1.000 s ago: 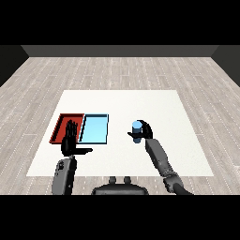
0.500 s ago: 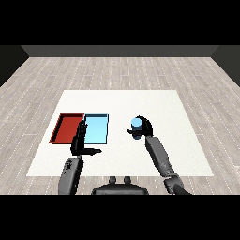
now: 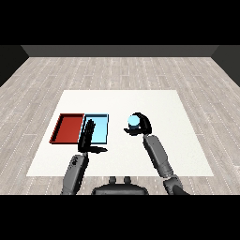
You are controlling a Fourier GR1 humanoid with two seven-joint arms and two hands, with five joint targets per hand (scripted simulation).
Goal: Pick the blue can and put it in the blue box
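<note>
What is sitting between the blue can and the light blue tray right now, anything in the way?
Nothing stands on the table between them. The right hand curls round the blue can, right of the light blue tray. The left hand, fingers straight, sits over that tray's left edge and could crowd the drop.

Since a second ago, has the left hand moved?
Yes. The left hand has shifted right, from over the seam between the trays onto the blue tray's left edge.
</note>
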